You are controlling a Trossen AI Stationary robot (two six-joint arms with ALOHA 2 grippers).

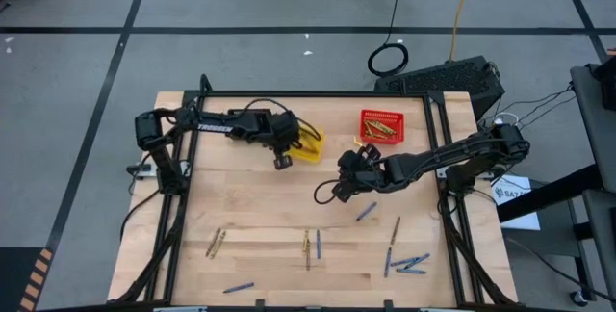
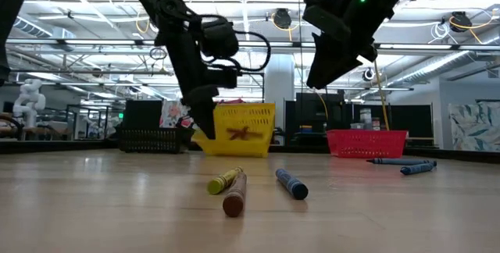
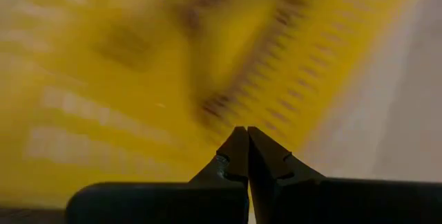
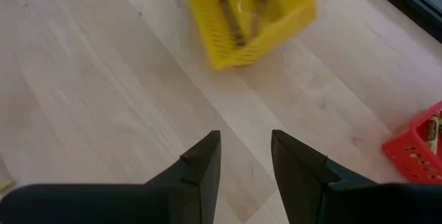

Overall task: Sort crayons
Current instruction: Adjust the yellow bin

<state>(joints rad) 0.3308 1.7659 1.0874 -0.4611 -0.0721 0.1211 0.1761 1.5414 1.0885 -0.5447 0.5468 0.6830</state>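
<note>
- High view shows crayons (image 1: 399, 264) scattered along the worktop's (image 1: 260, 206) near edge.
- Left gripper (image 3: 247, 156), jaws closed on the yellow basket's rim, holds it tilted.
- Right gripper (image 4: 244, 156), jaws parted and empty, hovers mid-worktop.

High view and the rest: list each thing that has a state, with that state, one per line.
Left gripper: shut on the yellow basket's rim.
Right gripper: open, empty, above bare table.
Yellow basket: tilted, brown crayons inside.
Red basket: upright, yellowish crayons inside.
Loose crayons: lying flat on the table, unsorted.
</note>
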